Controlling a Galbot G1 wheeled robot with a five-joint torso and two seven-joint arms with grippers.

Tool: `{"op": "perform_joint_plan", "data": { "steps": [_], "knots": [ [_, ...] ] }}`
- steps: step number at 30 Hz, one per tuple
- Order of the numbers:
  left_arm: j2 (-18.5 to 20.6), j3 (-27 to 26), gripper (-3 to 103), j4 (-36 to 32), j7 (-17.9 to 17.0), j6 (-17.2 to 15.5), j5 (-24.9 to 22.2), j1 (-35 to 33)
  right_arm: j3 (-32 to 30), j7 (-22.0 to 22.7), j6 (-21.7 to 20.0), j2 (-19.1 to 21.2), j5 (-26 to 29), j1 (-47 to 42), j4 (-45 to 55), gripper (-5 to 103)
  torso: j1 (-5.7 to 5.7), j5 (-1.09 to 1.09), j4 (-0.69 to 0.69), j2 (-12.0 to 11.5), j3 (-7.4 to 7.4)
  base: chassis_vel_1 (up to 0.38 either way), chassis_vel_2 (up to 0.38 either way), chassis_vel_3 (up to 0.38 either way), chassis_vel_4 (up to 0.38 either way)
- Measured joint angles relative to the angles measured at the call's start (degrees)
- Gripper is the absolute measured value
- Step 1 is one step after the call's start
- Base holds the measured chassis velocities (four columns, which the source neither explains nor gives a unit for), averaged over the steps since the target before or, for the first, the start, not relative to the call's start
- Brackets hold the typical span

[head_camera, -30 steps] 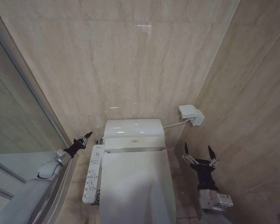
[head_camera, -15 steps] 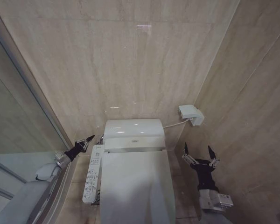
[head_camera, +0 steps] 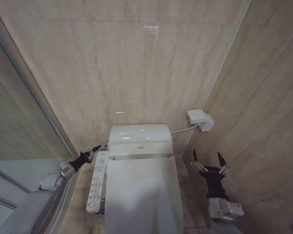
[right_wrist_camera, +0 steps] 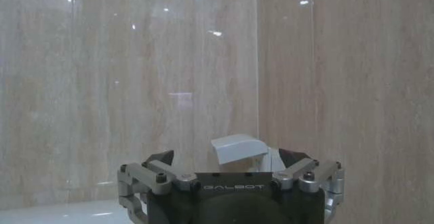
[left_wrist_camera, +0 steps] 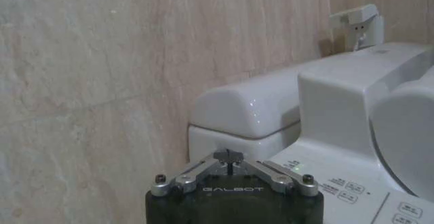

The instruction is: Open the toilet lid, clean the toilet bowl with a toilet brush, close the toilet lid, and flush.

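Showing one toilet lid (head_camera: 142, 195) down, left gripper (head_camera: 94, 151) fingers together, right gripper (head_camera: 208, 159) fingers spread

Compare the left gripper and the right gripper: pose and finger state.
The left gripper has its fingers shut to a point, by the side control panel; the right gripper has its fingers spread open, beside the closed toilet lid, near the wall. Both hold nothing.

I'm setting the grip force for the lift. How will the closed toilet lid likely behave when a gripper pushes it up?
The toilet lid looks glossy and smooth, so fingertips will probably slip. It seems one stiff moulded piece, likely swinging up at the rear rather than flexing. Probably light for its size.
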State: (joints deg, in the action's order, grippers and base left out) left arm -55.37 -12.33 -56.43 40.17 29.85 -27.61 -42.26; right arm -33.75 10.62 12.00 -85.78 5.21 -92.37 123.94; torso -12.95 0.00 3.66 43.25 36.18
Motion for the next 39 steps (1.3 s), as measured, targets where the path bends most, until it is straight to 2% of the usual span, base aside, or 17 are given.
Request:
{"op": "perform_joint_plan", "data": {
  "steps": [27,39],
  "knots": [
    [-1.53,-0.16,0,3.83,2.86,0.11,1.76,0.99,0.0,0.0,0.0,0.0,0.0,0.0,0.0,100,0.0,0.01,-0.04,0.0,-0.01,0.0,0.0,0.0,0.0],
    [-1.73,1.07,0,6.44,3.98,0.2,2.86,3.03,0.0,0.0,0.0,0.0,0.0,0.0,0.0,100,0.0,-0.01,0.01,0.0,0.0,0.0,0.0,0.0,0.0]
  ]
}}
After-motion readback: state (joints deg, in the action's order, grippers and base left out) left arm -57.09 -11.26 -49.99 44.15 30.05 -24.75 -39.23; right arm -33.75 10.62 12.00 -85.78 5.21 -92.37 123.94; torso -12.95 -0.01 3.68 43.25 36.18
